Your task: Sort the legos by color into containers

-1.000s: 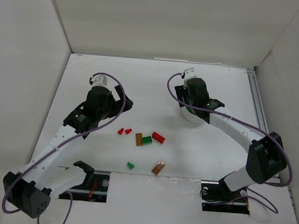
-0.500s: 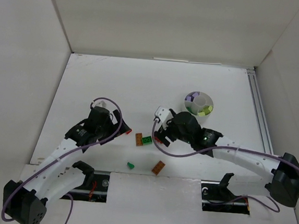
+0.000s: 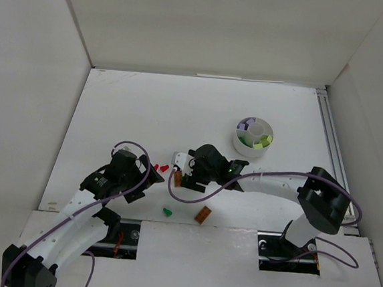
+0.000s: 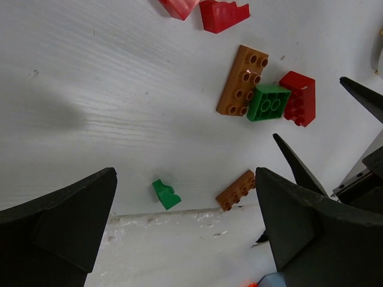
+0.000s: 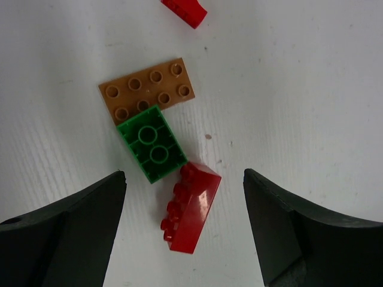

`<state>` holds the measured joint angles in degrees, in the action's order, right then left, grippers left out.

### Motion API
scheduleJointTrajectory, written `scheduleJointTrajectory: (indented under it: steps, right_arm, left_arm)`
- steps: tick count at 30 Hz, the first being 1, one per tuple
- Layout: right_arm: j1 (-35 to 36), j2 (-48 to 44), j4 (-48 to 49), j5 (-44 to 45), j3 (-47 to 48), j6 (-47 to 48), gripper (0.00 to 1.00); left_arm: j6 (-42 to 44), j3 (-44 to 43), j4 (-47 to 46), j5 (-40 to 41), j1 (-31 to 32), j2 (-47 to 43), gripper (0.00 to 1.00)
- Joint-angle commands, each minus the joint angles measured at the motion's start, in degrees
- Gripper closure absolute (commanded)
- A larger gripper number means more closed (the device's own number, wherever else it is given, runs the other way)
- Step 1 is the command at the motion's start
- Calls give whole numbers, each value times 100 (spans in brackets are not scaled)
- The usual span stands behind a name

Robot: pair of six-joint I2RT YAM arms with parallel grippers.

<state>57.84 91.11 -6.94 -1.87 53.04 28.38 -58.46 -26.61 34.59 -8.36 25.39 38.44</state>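
Note:
Loose legos lie near the front of the table. A brown plate point(image 5: 148, 89), a green brick point(image 5: 151, 143) and a red brick point(image 5: 190, 206) sit touching in a cluster. My right gripper point(image 5: 184, 221) hangs open over them, with the red brick between its fingers and untouched. My left gripper point(image 4: 185, 221) is open above a small green lego point(image 4: 165, 194) and a small brown lego point(image 4: 235, 190), holding nothing. Two small red legos point(image 3: 160, 167) lie just left of the cluster. The white round dish of containers point(image 3: 254, 135) stands at the back right with purple, green and pale yellow pieces inside.
White walls enclose the table on the left, back and right. A raised ledge point(image 3: 197, 233) runs along the near edge, right in front of the small green lego point(image 3: 167, 212) and brown lego point(image 3: 202, 215). The two grippers are close together, the right one's fingers point(image 4: 299, 167) showing in the left wrist view.
The right arm swung from the dish to the brick cluster, its jaws widening on the way. The left arm drew nearer the front edge, toward the small legos.

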Motion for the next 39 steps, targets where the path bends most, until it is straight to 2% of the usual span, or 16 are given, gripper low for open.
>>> scheduleJointTrajectory:
  steps: [1, 14, 17, 21, 26, 29, 33, 36, 38, 39]
  right_arm:
    - [69, 143, 342, -314, 383, 378, 16]
    - [175, 671, 342, -551, 330, 273, 16]
    - [175, 724, 342, -437, 330, 203, 20]
    - [175, 829, 570, 62, 330, 45, 27]
    - [175, 829, 624, 134, 401, -8, 52]
    - [175, 514, 816, 11, 322, -61, 66]
    - [175, 39, 966, -42, 181, -113, 73]
    - [175, -330, 966, 371, 119, -315, 76]
    - [175, -576, 966, 371, 6, -316, 76]
    - [105, -577, 966, 371, 5, -411, 71]
  left_arm:
    - [-149, 33, 153, -104, -16, -64, 0]
    - [-149, -177, 338, 115, -16, -222, 0]
    - [-96, -178, 338, 115, -16, -222, 0]
    - [-96, -178, 338, 115, -16, -222, 0]
    - [-96, -178, 338, 115, -16, -222, 0]
    - [-44, -178, 277, 115, -16, -222, 0]
    - [9, -178, 224, 115, -16, -222, 0]
    - [10, -178, 224, 115, -16, -222, 0]
    - [10, -230, 171, 115, -16, -222, 0]
    - [62, -231, 171, 115, -16, -222, 0]
